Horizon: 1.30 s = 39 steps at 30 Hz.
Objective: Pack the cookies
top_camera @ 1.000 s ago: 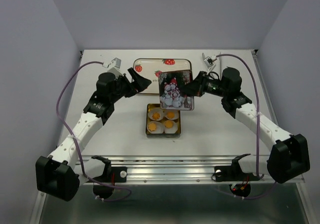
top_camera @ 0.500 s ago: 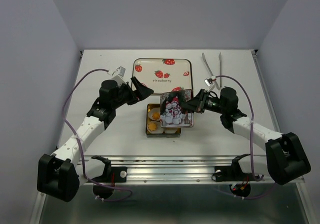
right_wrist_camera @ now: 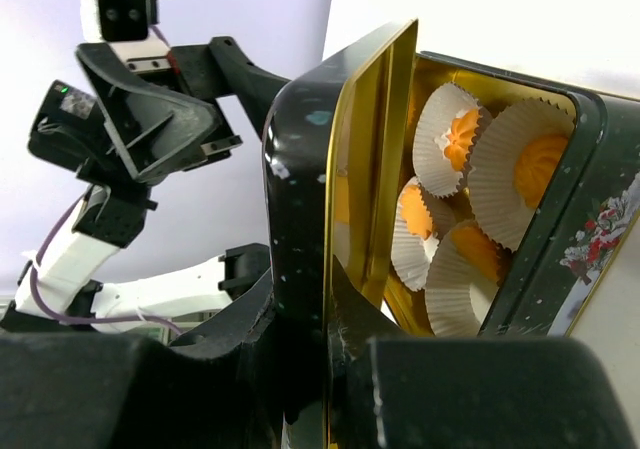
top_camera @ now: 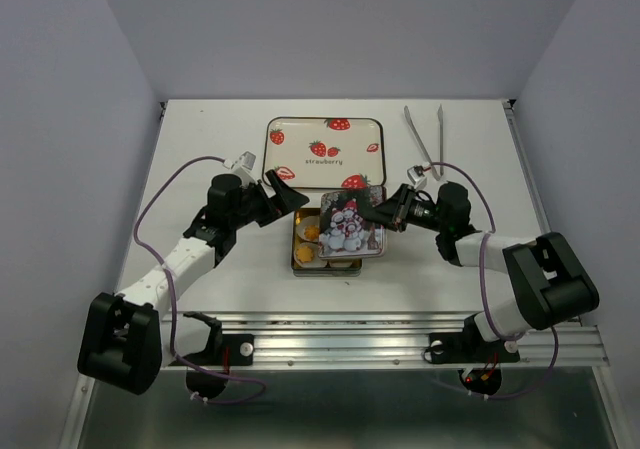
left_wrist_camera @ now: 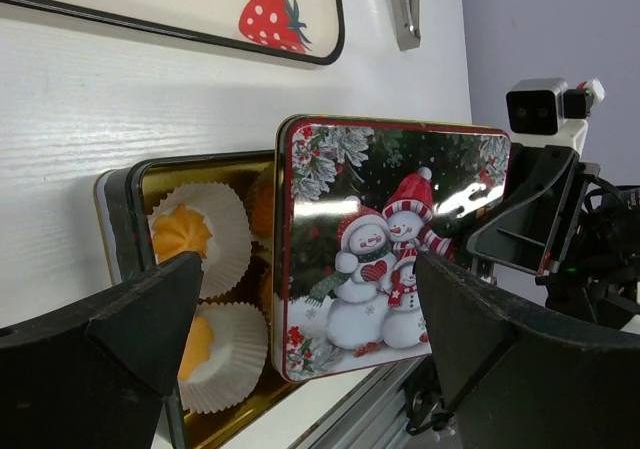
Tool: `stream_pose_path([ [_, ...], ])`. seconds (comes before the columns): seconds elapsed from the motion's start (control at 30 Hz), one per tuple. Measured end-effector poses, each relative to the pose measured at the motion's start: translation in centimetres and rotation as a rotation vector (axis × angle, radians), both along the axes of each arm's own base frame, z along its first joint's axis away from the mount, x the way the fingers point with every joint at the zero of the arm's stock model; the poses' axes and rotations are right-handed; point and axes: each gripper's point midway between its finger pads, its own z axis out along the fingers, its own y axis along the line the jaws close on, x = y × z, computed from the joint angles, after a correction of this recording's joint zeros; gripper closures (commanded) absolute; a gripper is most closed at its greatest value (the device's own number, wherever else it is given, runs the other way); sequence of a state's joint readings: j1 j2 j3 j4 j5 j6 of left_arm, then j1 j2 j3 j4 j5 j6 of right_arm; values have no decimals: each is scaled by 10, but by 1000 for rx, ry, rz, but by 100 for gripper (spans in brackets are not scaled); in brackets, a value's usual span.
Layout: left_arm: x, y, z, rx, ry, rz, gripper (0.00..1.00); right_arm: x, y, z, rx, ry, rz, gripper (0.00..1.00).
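While the snowman lid [top_camera: 350, 227] is not flat on it, the gold tin [top_camera: 297, 241] counts as open. It sits near the middle of the desk [top_camera: 490, 139], toward the front edge.

- Contents: four cookies [right_wrist_camera: 462, 129], orange-yellow, each in its own white paper cup [left_wrist_camera: 222, 237], 2x2 inside the tin. From the top, only the two on the tin's left side show; the lid hides the others.
- Lid: tilted, over the tin's right half, printed side facing up and toward the left arm, gold underside facing the cookies. Print: three snowmen in red hats and scarves, with fir sprigs and berries. No readable text on it.
- Right gripper [top_camera: 377, 213]: clamped on the lid's right edge, one finger on each face.
- Left gripper [top_camera: 288, 190]: fingers wide apart, holding nothing, just off the tin's far-left corner and aimed at the lid.
- Tray [top_camera: 300, 141]: cream with a dark rim, behind the tin toward the far edge, printed with red strawberries and the word "strawberry". Nothing on it.
- Metal tongs [top_camera: 418, 139]: flat on the desk near the far-right corner, apart from both arms.
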State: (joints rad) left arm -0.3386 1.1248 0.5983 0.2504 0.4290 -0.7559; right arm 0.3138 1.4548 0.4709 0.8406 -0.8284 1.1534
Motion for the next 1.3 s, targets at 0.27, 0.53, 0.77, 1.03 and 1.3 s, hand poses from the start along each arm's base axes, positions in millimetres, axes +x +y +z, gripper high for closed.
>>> stream_pose_path([
  [0.27,4,-3,-16,2,47,-4,1,3,-8,-2,29,-7,-8,88],
  [0.53,5,-6,-35,14,99,-15,1,1,-14,-28,87,98,8,86],
  [0.77,5,-7,-39,17,111,-21,1,-2,-13,-37,119,153,33,78],
  [1.03,2,-11,-49,27,142,-32,1,-4,-14,-50,100,157,33,68],
  [1.3,2,-11,-50,28,145,-25,1,-5,-16,-66,4,132,31,66],
])
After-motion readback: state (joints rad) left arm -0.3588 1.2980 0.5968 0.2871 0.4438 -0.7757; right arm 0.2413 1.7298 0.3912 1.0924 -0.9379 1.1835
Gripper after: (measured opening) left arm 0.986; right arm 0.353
